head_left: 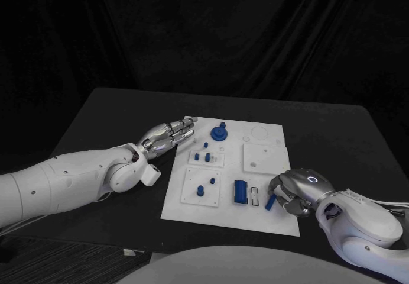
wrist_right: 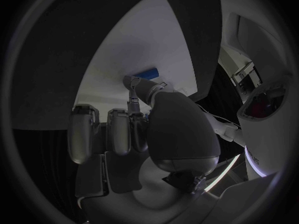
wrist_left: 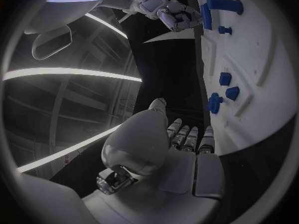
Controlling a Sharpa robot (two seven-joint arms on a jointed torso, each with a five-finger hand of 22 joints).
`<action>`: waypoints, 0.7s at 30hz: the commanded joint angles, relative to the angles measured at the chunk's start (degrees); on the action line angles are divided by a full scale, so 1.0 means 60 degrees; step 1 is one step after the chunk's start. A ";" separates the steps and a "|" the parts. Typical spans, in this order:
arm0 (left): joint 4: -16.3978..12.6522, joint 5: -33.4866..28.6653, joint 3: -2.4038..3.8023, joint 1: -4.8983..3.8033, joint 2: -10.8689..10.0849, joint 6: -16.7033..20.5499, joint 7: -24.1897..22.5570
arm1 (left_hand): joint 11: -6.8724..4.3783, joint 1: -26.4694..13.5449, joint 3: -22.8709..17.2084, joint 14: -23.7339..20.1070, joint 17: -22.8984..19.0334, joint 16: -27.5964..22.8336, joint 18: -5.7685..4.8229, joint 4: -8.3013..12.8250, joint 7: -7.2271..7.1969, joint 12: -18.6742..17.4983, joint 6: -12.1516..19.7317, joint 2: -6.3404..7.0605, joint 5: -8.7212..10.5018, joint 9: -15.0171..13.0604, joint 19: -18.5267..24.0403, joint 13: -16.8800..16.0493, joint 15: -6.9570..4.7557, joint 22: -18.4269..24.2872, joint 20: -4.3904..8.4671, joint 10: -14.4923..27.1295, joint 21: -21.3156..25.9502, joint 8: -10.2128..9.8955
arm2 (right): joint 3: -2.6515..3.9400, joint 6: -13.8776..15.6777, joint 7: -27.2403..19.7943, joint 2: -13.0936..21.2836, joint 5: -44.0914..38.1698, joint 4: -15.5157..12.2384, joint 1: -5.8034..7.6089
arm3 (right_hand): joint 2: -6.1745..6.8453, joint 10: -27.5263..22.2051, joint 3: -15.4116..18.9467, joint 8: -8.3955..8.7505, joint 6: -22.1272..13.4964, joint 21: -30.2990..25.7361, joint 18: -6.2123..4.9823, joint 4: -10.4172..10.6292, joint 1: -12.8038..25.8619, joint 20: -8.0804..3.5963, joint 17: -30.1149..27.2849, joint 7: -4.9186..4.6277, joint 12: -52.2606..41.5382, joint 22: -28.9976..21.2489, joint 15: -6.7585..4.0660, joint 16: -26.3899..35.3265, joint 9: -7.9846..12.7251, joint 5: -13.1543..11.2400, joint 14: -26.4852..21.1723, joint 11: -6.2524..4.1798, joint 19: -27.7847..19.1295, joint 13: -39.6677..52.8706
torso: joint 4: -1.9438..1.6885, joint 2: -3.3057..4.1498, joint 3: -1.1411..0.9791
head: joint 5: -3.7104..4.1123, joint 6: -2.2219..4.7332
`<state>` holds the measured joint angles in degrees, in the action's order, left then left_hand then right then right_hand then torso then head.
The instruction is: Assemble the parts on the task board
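Note:
The white task board (head_left: 264, 158) lies mid-table. On it are a round blue knob (head_left: 220, 133), small blue pegs (head_left: 202, 157), a single peg (head_left: 200, 190) and a long blue block (head_left: 241, 192). My left hand (head_left: 171, 134) hovers at the board's far left corner, fingers stretched out with nothing in them. My right hand (head_left: 295, 193) is curled at the board's near right edge, holding nothing, with a small blue part (head_left: 270, 203) lying on the board just beyond its fingertips. The right wrist view shows that blue part (wrist_right: 146, 73) just beyond the fingertips (wrist_right: 133, 87). From the left wrist, the knob (wrist_left: 215, 103) and the right hand (wrist_left: 167, 10) are visible.
A narrow white insert with a dark slot (head_left: 254, 194) sits beside the blue block. Raised white square plates (head_left: 266, 157) and round recesses (head_left: 260, 134) mark the board's right half. Black table (head_left: 111, 118) surrounds the board on all sides.

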<state>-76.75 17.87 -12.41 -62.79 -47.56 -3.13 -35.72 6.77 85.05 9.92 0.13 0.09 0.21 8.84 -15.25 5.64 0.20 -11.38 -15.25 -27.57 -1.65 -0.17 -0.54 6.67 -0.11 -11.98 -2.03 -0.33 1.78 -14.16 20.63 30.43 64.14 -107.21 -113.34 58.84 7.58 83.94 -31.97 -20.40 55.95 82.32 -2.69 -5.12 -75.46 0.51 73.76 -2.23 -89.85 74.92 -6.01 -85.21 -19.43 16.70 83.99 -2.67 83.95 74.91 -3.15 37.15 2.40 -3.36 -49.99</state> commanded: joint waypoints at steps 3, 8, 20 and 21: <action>-0.0031 -0.0010 0.0009 0.0013 0.0017 -0.0130 -0.0037 | 0.0032 0.0010 -0.0045 -0.0021 -0.0015 -0.0034 0.0069 -0.0010 0.0050 0.0065 -0.0049 -0.0007 -0.0037 -0.0011 -0.0009 -0.0013 0.0074 -0.0011 -0.0057 -0.0014 0.0021 0.0017 | 0.0001 0.0742 -0.0351 -0.0004 -0.0716 0.0119 0.0039 | -0.0145 0.1010 0.0393 0.0159 0.0133 0.0085 0.0146 0.0175 0.0021 -0.0077 0.0005 0.0066 -0.0025 0.2114 -0.0094 -0.0040 -0.0028 -0.0757 0.0555 -0.0091 0.0467 0.2514 | 0.0015 0.0000 0.0007 | -0.0005 -0.0001; -0.0025 -0.0010 0.0009 0.0014 0.0026 -0.0142 -0.0024 | 0.0032 0.0010 -0.0045 -0.0021 -0.0015 -0.0034 0.0069 -0.0010 0.0050 0.0065 -0.0049 -0.0007 -0.0037 -0.0011 -0.0009 -0.0013 0.0074 -0.0011 -0.0057 -0.0014 0.0021 0.0017 | 0.0001 0.1291 -0.0469 0.0064 -0.0759 0.0137 0.0086 | -0.0053 0.1010 0.0693 0.1233 -0.1295 0.0042 0.0138 0.0443 0.0029 -0.0088 -0.0067 0.0099 -0.0025 0.2102 -0.0104 -0.0009 0.0464 -0.0898 0.0540 -0.0112 0.0449 0.2514 | 0.0047 0.0001 0.0007 | -0.0035 -0.0001; 0.0006 -0.0010 0.0009 0.0014 0.0070 -0.0153 0.0005 | 0.0023 0.0004 -0.0049 -0.0021 -0.0015 -0.0034 0.0071 -0.0013 0.0085 0.0063 -0.0067 -0.0010 -0.0047 -0.0013 -0.0024 -0.0013 0.0076 -0.0023 -0.0061 -0.0017 0.0006 0.0021 | 0.0000 0.2160 -0.0661 0.0474 -0.0315 -0.0097 0.1040 | -0.0024 0.1010 0.1871 0.2066 -0.1414 -0.0396 0.0043 0.1564 -0.0060 -0.0094 -0.0266 0.0143 -0.0025 0.1974 -0.0109 0.0093 0.1201 -0.2013 0.0495 -0.0144 0.0264 0.2514 | 0.0019 -0.0018 0.0008 | 0.0042 -0.0001; 0.0010 -0.0010 0.0009 0.0014 0.0078 -0.0154 0.0005 | 0.0023 0.0004 -0.0049 -0.0021 -0.0015 -0.0034 0.0071 -0.0013 0.0085 0.0063 -0.0067 -0.0010 -0.0047 -0.0013 -0.0024 -0.0013 0.0076 -0.0023 -0.0061 -0.0017 0.0006 0.0021 | 0.0000 0.2156 -0.0635 0.0505 -0.0076 -0.0126 0.1099 | -0.0056 0.1010 0.1886 0.2062 -0.1357 -0.0395 0.0045 0.1583 -0.0126 -0.0093 -0.0256 0.0106 -0.0025 0.1975 -0.0106 0.0091 0.1209 -0.1962 0.0498 -0.0127 0.0267 0.2514 | 0.0019 -0.0019 0.0008 | 0.0043 -0.0001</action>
<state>-76.64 17.87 -12.41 -62.78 -47.27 -3.39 -35.18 6.77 85.05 9.92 0.13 0.05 0.21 8.84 -15.25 5.94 0.20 -11.68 -15.25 -27.57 -1.64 -0.17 -0.53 6.67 -0.18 -11.98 -2.03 -0.33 1.78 -14.15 30.63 27.18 66.92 -110.19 -113.73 65.10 7.23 84.04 -21.08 -8.20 47.51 80.08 -2.69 4.36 -75.62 0.10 72.18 -1.84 -89.85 74.91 -6.81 -84.74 -12.24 4.84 83.99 -3.61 83.94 74.91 -3.04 37.09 2.41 -3.12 -49.99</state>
